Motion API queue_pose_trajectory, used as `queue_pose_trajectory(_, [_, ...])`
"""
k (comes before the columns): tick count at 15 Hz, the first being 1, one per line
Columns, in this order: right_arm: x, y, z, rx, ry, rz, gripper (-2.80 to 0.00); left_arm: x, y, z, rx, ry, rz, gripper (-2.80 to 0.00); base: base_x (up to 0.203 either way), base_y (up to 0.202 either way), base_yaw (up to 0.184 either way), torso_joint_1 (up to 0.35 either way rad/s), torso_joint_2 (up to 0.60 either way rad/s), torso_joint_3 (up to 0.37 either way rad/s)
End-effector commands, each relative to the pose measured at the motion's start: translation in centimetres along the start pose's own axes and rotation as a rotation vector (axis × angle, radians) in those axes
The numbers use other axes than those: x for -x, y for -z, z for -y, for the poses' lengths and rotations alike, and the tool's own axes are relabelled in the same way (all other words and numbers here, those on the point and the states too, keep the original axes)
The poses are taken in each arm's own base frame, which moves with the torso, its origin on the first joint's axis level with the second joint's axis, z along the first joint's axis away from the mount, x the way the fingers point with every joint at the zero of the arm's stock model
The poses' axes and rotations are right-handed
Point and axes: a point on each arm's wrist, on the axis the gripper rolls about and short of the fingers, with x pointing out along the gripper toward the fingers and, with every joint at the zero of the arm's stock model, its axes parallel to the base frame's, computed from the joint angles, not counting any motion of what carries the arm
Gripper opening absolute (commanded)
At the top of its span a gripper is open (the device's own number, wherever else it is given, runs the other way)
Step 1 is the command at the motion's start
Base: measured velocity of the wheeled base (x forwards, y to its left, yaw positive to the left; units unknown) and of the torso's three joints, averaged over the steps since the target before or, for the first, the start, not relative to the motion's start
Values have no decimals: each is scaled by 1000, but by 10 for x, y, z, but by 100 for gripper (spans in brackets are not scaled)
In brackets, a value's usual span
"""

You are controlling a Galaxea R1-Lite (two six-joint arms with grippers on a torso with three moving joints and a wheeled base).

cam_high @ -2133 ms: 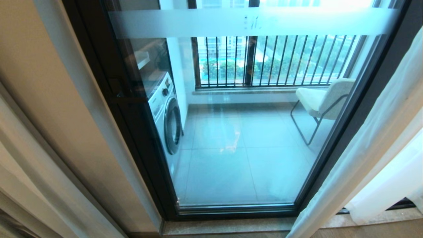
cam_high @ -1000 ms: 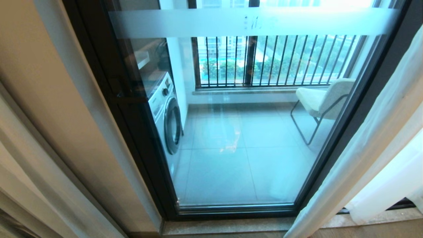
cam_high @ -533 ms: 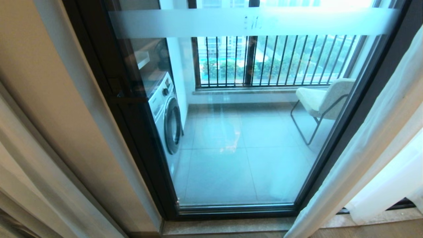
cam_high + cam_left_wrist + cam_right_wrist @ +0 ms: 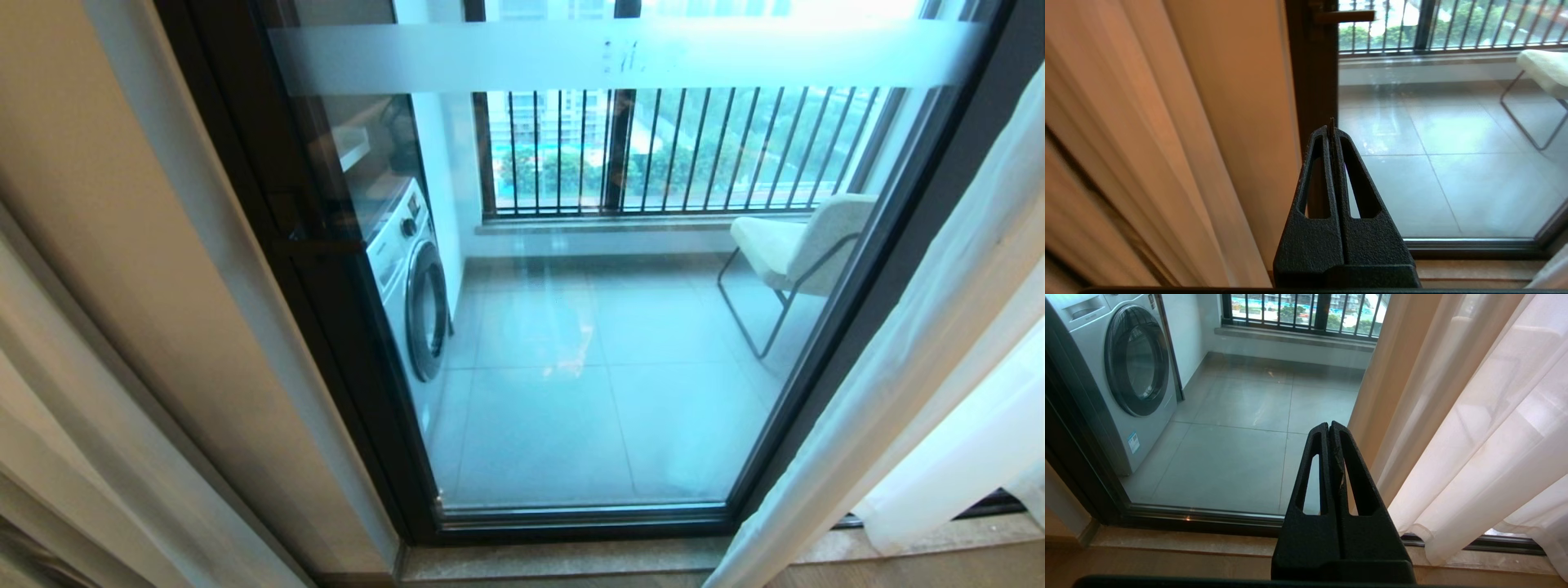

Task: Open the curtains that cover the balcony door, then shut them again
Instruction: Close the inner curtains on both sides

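Curtains (image 4: pixel 890 367) parted — scene unchanged

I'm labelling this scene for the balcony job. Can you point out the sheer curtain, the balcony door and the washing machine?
sheer curtain (image 4: pixel 922 343), head view, on its folds at the right.
balcony door (image 4: pixel 620 57), head view, on the frosted band.
washing machine (image 4: pixel 1139 361), right wrist view, on its round door.

Left gripper (image 4: pixel 1332 126): matte black, rough-textured plastic; two tapered fingers, each with one elongated slot, rising from a flat black base at lower centre of frame. Right gripper (image 4: pixel 1329 426): identical black slotted fingers, same base.
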Motion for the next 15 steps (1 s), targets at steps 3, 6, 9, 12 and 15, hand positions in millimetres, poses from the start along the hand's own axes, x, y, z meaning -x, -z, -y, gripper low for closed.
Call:
queue_pose_trajectory(3, [0, 0, 0, 1, -1, -1, -280, -12, -1, -1, 32, -74, -78, -280, 0, 0, 0, 0, 0, 0])
queue_pose_trajectory(6, [0, 0, 0, 1, -1, -1, -280, -21, -4, -3, 32, -189, -149, -280, 0, 0, 0, 0, 0, 0])
queue_pose_trajectory(9, [0, 0, 0, 1, -1, -1, -280, -45, -23, -3, 58, -306, -184, -280, 0, 0, 0, 0, 0, 0])
queue_pose_trajectory(12, [0, 0, 0, 1, -1, -1, -280, -78, -41, -4, 99, -472, -186, -280, 0, 0, 0, 0, 0, 0])
queue_pose_trajectory(15, [0, 0, 0, 1, -1, -1, -280, -116, -54, -12, 145, -636, -181, -280, 0, 0, 0, 0, 0, 0])
